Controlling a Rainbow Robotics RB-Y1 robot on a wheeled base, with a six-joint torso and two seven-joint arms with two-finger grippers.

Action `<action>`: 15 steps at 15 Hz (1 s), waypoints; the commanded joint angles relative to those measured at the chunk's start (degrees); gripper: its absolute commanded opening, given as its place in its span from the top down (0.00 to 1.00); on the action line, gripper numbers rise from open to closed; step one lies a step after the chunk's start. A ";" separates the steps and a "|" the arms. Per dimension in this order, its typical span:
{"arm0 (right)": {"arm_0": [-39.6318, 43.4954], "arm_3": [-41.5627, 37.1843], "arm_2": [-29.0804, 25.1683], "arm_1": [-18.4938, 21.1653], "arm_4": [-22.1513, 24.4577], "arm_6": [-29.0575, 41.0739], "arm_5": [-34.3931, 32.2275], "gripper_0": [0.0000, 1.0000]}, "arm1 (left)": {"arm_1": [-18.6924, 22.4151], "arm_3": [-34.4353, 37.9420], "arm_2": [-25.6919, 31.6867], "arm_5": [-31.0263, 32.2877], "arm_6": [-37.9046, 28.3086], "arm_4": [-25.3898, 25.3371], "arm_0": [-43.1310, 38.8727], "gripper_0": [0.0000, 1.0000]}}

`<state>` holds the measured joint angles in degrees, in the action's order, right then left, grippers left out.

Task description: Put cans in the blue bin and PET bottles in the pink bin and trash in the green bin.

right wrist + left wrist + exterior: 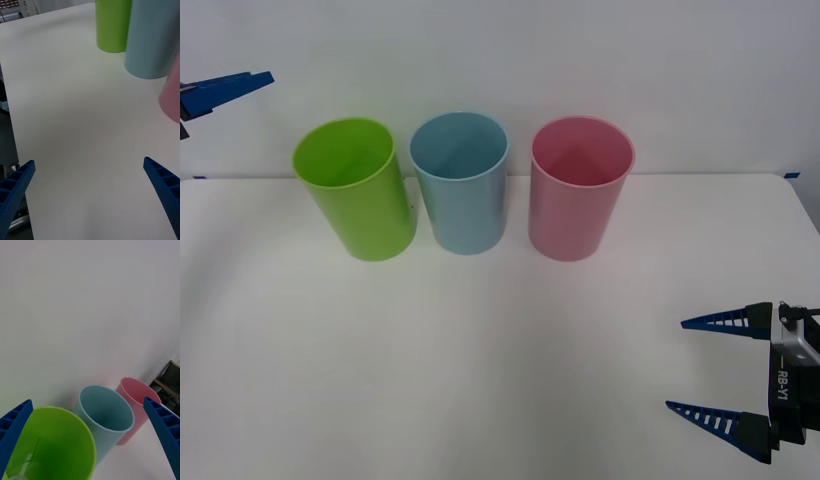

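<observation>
Three upright bins stand in a row at the back of the white table: the green bin (355, 190) on the left, the blue bin (462, 185) in the middle, the pink bin (578, 190) on the right. My left gripper (87, 401) hovers open high up near the green bin (48, 446), looking down into all three bins; one of its fingers (230, 90) shows at the far left. My right gripper (676, 364) is open and empty, low over the table's front right. Cans, PET bottles and trash are out of view.
The bare table (480, 370) stretches in front of the bins. A plain wall (580, 60) rises right behind them. Small blue tape marks (792, 175) sit at the table's back edge. The right wrist view shows the table's side edge (11, 123).
</observation>
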<state>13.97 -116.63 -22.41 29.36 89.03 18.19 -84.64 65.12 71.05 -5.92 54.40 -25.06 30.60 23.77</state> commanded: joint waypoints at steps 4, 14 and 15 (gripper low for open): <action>0.00 0.00 0.00 0.00 0.00 0.00 0.00 0.00 | -2.72 16.23 19.11 0.62 -3.94 5.70 -22.28 0.00; 0.00 0.00 0.00 0.00 0.00 0.00 0.00 0.00 | -21.44 31.87 34.75 8.97 -12.20 27.41 -40.82 0.00; 0.00 0.00 0.00 0.00 0.00 0.00 0.00 0.00 | -23.55 32.14 35.19 10.46 -12.55 28.81 -41.09 0.00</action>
<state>13.97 -116.63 -22.41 29.36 89.03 18.19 -84.64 43.09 102.88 28.95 63.83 -37.36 58.29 -17.05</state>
